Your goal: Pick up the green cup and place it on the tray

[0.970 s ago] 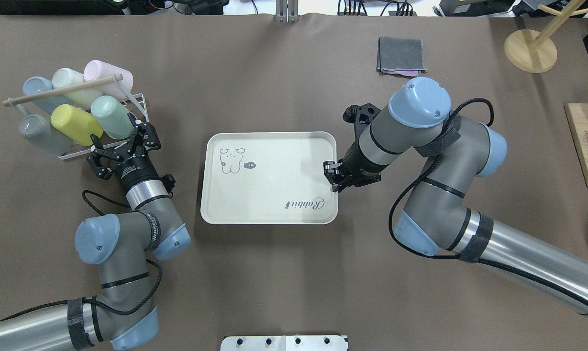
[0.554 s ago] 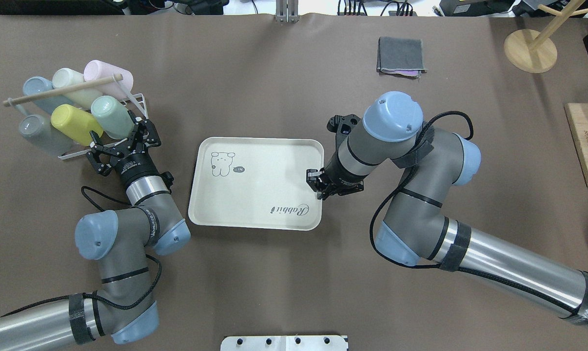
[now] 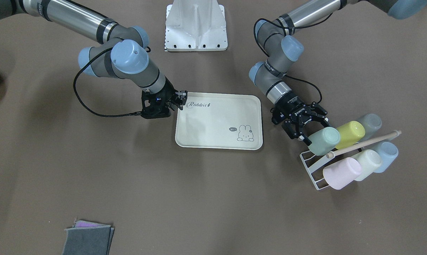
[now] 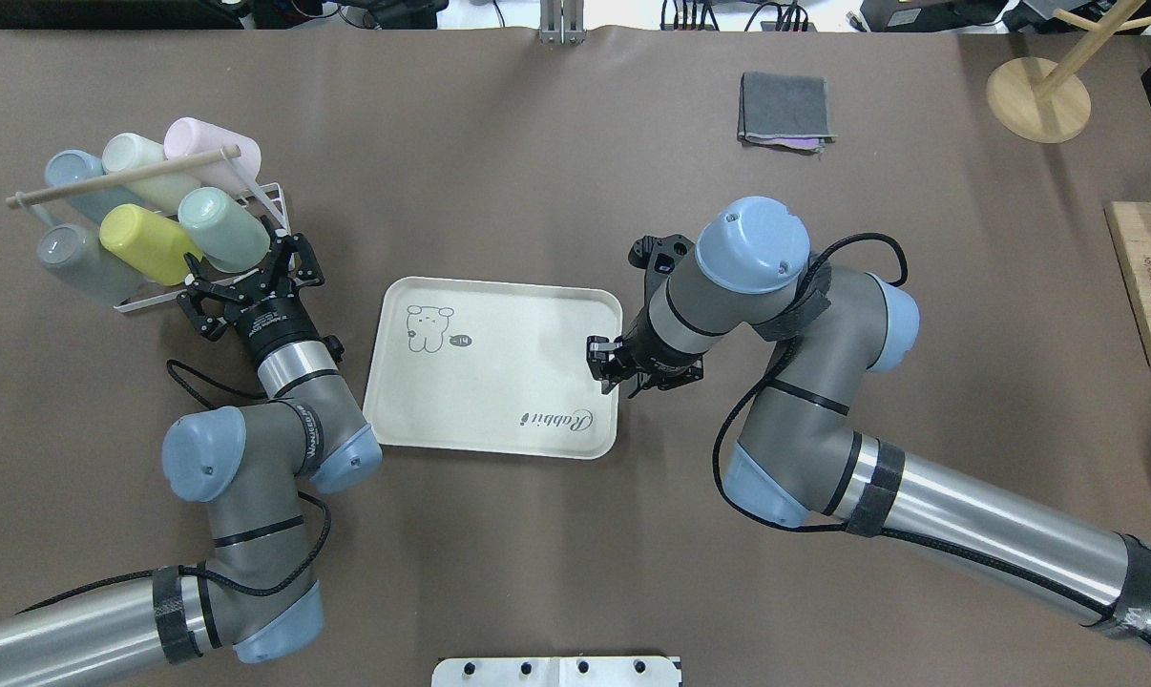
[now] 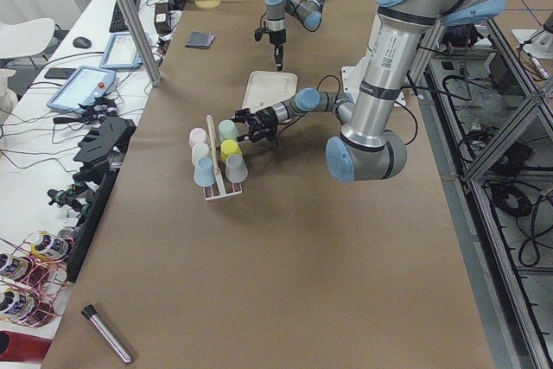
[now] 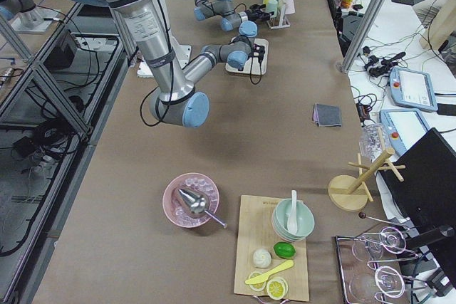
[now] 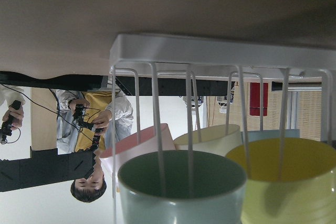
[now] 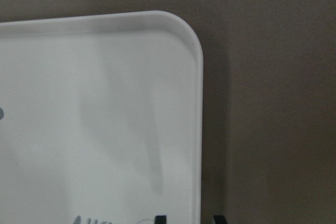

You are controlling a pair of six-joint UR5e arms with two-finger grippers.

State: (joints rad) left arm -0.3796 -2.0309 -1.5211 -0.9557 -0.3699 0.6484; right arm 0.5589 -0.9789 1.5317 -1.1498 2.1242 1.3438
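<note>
The green cup point(image 4: 220, 227) lies mouth-outward on a white wire rack point(image 4: 268, 196) at the left. It also shows in the front view point(image 3: 324, 141) and the left wrist view point(image 7: 181, 182). My left gripper point(image 4: 247, 269) is open right at the cup's mouth, with its fingertips beside the rim; it holds nothing. The cream tray point(image 4: 494, 367) lies flat mid-table. My right gripper point(image 4: 606, 361) is starting to open at the tray's rim, seen in the front view point(image 3: 180, 99). In the right wrist view its fingers point(image 8: 160, 219) straddle the tray's edge point(image 8: 198, 129).
The rack also holds a yellow-green cup point(image 4: 146, 243), a grey cup point(image 4: 79, 262), a blue, a cream and a pink cup under a wooden rod point(image 4: 122, 176). A folded grey cloth point(image 4: 785, 107), a wooden stand point(image 4: 1038, 95) and a wooden board point(image 4: 1148, 286) are far right.
My right gripper has dragged the tray to the left, toward the left arm. My left gripper has moved slightly closer to the green cup's mouth and stays open.
</note>
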